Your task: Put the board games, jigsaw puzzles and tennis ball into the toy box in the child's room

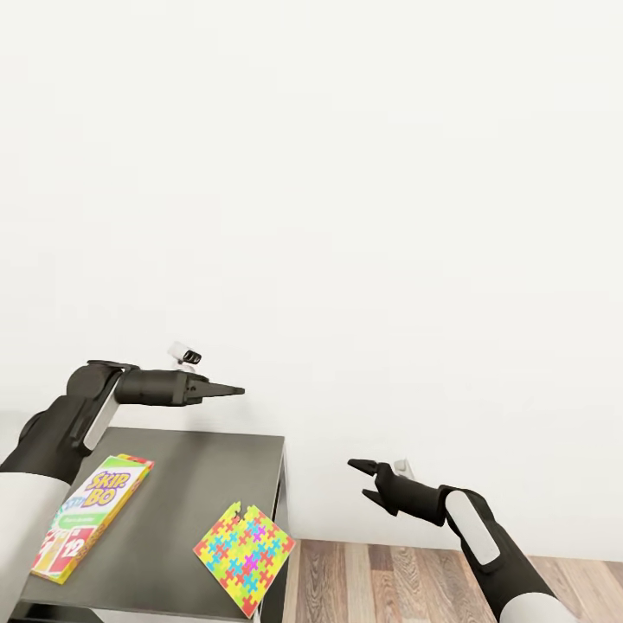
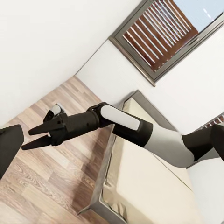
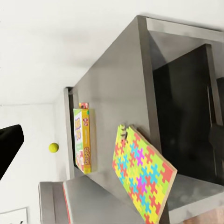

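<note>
- The only writing you can read is on the board game [image 1: 91,517]: "SKIP BO" in purple letters on a green and white lid, with red cards below showing a "12". It lies flat near the left edge of the dark cabinet top [image 1: 190,484].
- The right wrist view shows that same game box [image 3: 83,140] on edge-on display, and "SKIP-BO" can be read there on its yellow side.
- The jigsaw puzzle [image 1: 244,556] has no text, just interlocking pieces in yellow, pink, blue and green. It sits at the front right corner of the cabinet top, one corner poking out past the edge. In the right wrist view the puzzle [image 3: 141,173] clearly overhangs the edge.
- A tennis ball [image 3: 53,147] shows small and yellow-green in the right wrist view, on a paler surface beyond the game box, well apart from it.
- A grey bin-like thing with a red edge [image 3: 70,198] shows past the game box, but I can't tell what's in it.
- Your left gripper [image 1: 232,392] hangs in the air above the back edge of the cabinet top, fingers spread wide open, holding nothing.
- Your right gripper [image 1: 362,481] is off to the right of the cabinet, over the wood floor [image 1: 389,580], fingers spread and empty. The left wrist view shows the same spread fingers [image 2: 35,137], with the bed [image 2: 144,186] behind.
</note>
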Controlling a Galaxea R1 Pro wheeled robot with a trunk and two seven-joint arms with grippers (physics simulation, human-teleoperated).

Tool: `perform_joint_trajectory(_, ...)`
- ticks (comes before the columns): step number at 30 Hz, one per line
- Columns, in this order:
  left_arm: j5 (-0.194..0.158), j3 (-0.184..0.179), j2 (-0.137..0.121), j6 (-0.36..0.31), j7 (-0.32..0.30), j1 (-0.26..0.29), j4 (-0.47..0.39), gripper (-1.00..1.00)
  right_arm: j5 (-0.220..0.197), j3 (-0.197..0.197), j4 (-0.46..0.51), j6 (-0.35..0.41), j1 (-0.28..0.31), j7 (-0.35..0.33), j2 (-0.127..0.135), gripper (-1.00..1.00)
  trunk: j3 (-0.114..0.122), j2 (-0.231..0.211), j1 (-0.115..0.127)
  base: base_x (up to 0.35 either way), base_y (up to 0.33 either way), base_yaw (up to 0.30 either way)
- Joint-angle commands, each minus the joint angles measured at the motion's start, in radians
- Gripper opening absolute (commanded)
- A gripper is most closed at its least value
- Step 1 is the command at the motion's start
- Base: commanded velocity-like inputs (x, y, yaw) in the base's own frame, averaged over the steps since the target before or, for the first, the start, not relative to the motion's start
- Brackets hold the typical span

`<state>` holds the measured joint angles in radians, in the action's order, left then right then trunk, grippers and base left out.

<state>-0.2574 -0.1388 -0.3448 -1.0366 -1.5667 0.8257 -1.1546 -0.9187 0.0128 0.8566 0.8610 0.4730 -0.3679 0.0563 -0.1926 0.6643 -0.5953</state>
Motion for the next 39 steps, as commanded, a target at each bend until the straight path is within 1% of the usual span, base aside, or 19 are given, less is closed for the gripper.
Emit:
perform_joint_trajectory(1,0.0,-0.002,-0.001,-0.011,-0.004,0.001,0.0,1.0,0.003,0.001,0.0,0.005,0.001,-0.005,0.0,1.0,-0.005,0.009,-0.004,0.0,0.0,0.0)
perform_joint_trajectory(4,0.001,-0.002,-0.001,-0.011,-0.004,0.001,0.001,1.0,0.003,0.0,-0.001,0.009,0.0,-0.007,-0.001,1.0,-0.014,0.03,-0.016,0.0,0.0,0.0)
perform_joint_trajectory(7,0.001,-0.002,0.0,-0.011,-0.004,0.001,0.001,1.0,0.003,-0.007,-0.009,0.03,0.0,-0.009,-0.003,1.0,-0.024,0.051,-0.027,0.0,0.0,0.0)
perform_joint_trajectory(9,0.001,-0.002,0.0,-0.011,-0.004,0.001,0.001,1.0,0.001,-0.015,-0.011,0.071,0.001,-0.011,-0.008,1.0,-0.03,0.065,-0.035,0.0,0.0,0.0)
perform_joint_trajectory(10,0.001,-0.002,0.0,-0.011,-0.004,0.001,0.001,1.0,0.001,-0.017,-0.009,0.092,0.001,-0.014,-0.014,1.0,-0.033,0.072,-0.039,0.0,0.0,0.0)
perform_joint_trajectory(11,0.001,-0.002,0.0,-0.011,-0.004,0.001,0.001,1.0,0.001,-0.017,-0.008,0.101,0.001,-0.017,-0.019,1.0,-0.036,0.079,-0.043,0.0,0.0,0.0)
perform_joint_trajectory(14,0.0,-0.002,0.0,-0.011,-0.004,0.001,0.001,1.0,0.0,-0.02,0.007,0.128,0.0,-0.04,-0.043,1.0,-0.046,0.1,-0.054,0.0,0.0,0.0)
perform_joint_trajectory(17,0.0,-0.001,-0.001,-0.011,-0.004,0.001,0.001,1.0,0.0,-0.018,0.014,0.135,0.0,-0.051,-0.05,1.0,-0.055,0.121,-0.066,0.0,0.0,0.0)
perform_joint_trajectory(31,-0.006,0.009,-0.003,-0.011,-0.004,0.001,-0.001,1.0,-0.002,-0.014,0.012,0.138,0.0,-0.071,-0.05,1.0,-0.099,0.219,-0.119,0.0,0.0,0.0)
perform_joint_trajectory(39,-0.006,0.008,-0.003,-0.011,-0.004,0.001,-0.003,1.0,-0.002,-0.014,0.011,0.138,0.0,-0.072,-0.05,1.0,-0.124,0.275,-0.15,-0.145,0.0,0.0)
